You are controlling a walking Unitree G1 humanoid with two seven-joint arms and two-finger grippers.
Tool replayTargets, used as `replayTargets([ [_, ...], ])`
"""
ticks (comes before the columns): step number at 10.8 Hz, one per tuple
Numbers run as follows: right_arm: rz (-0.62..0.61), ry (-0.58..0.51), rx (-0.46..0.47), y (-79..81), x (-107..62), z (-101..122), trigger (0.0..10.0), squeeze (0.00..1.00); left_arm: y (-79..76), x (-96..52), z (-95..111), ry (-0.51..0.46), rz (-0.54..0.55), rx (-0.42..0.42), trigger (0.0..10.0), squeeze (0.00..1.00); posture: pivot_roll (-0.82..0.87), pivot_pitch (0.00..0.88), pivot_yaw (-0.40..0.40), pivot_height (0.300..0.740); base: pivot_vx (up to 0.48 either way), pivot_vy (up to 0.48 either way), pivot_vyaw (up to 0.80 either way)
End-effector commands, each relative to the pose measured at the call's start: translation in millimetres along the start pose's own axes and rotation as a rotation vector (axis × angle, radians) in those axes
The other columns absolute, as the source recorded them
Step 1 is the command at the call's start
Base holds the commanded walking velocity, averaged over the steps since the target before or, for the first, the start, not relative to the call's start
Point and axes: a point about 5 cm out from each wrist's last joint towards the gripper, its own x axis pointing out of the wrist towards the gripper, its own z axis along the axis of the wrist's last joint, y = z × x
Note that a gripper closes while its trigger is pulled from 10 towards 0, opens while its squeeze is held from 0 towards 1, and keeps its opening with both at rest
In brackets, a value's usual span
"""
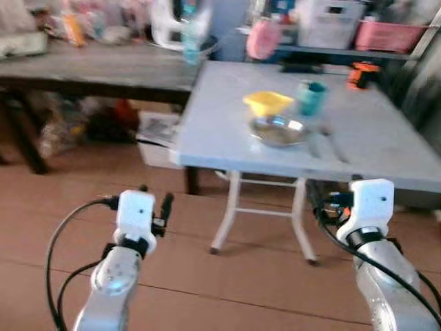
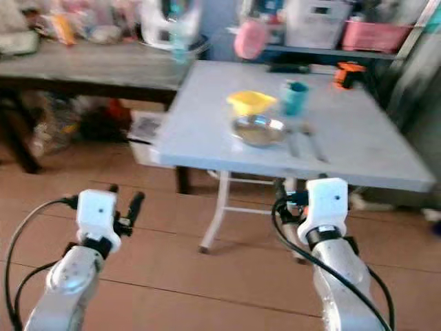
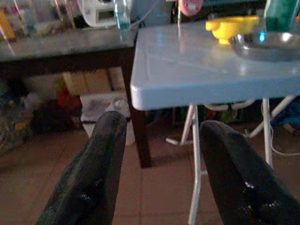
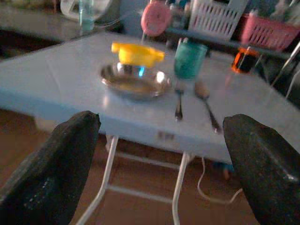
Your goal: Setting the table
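Head views are bright but smeared all over with motion blur, worst on the shelf clutter along the far edge. The table [image 1: 358, 148] top looks washed out, with glare on the metal plate [image 4: 136, 82]. Wrist views are dimmer; the black fingers [image 3: 91, 183] up close are soft, and it's murky shadow under the table.

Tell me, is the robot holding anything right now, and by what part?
Nothing is held. The left gripper and right gripper are both open and empty, short of the table.
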Motion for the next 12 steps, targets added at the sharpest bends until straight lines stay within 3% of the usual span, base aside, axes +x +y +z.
replayTargets([
  [1,-0.005,-0.014,-0.006,0.0,0.8,3,10.0,0.0,1.1,0.3,4,-0.021,0.009,0.0,10.0,0.0,0.02,0.055,0.001,0.74,0.0,0.0,0.0],
  [2,-0.011,-0.017,-0.008,-0.5,1.0,4,10.0,0.0,-0.4,1.5,5,-0.021,-0.013,-0.003,10.0,0.0,0.02,0.055,0.001,0.74,0.0,0.0,0.0],
  [3,-0.012,-0.017,-0.009,-0.5,1.5,4,10.0,0.0,-2.3,1.4,8,-0.035,-0.042,-0.061,10.0,0.0,0.02,0.055,0.001,0.74,0.0,0.0,0.0],
  [4,-0.014,-0.019,-0.011,-0.9,1.6,4,10.0,0.0,-4.9,1.2,10,-0.046,-0.062,-0.052,10.0,0.0,0.02,0.053,-0.001,0.74,0.326,0.0,0.0],
  [12,-0.018,-0.045,-0.036,-2.1,7.5,9,10.0,0.0,-10.3,3.1,13,-0.058,-0.097,-0.074,10.0,0.0,0.02,0.039,-0.013,0.74,0.476,0.0,0.0],
])
